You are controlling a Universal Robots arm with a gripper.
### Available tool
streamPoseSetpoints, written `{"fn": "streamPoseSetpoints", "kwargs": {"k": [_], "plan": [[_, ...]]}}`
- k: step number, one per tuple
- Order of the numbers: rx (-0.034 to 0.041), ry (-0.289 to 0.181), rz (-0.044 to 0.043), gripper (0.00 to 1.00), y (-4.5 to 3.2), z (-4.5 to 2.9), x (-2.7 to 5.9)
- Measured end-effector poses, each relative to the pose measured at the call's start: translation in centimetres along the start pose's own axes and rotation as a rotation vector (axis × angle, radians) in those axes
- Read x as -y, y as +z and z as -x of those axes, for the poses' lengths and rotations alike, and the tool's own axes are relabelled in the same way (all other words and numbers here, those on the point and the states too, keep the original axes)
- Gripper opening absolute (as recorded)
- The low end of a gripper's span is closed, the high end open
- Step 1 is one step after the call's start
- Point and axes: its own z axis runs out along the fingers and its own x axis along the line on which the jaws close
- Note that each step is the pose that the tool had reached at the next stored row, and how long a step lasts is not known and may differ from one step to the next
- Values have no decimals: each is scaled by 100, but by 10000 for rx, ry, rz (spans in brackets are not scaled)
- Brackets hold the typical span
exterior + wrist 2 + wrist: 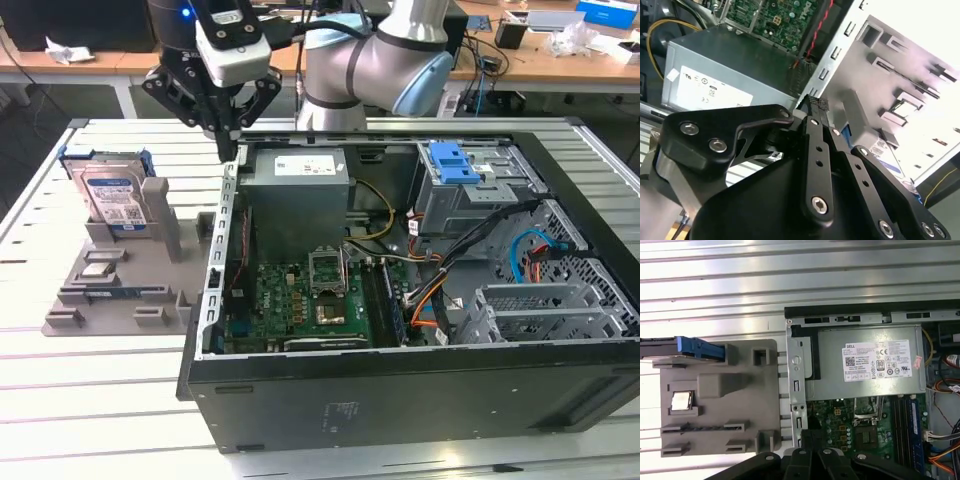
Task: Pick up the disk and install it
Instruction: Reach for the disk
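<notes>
nearest, the open black computer case (400, 390). beyond it, the silver blue-railed disk (112, 195) stands in a grey plastic holder (120, 300). farthest, your jaws hang closed, empty, above the case's edge; lowering here could strike it.

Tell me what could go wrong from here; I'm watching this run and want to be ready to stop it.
1. The gripper hangs empty, close above the computer case's metal wall; a low move sideways might clip it.
2. The disk stands upright in the gray holder; an off-centre grasp might tilt or jam it.
</notes>
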Motion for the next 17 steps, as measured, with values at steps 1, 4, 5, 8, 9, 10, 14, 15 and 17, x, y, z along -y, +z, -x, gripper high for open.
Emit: {"fn": "streamPoseSetpoints", "kwargs": {"k": [1,4,5,8,9,10,14,15,17], "plan": [[0,0,0,11,-1,-39,3],[0,0,0,11,-5,-205,15],[0,-1,0,11,-6,-228,17],[0,1,0,11,-8,-320,24],[0,0,0,11,-9,-341,25],[0,-1,0,11,-10,-371,28],[-1,0,0,11,-14,-544,40],[0,0,0,11,-15,-577,43],[0,1,0,11,-16,-632,46]]}}
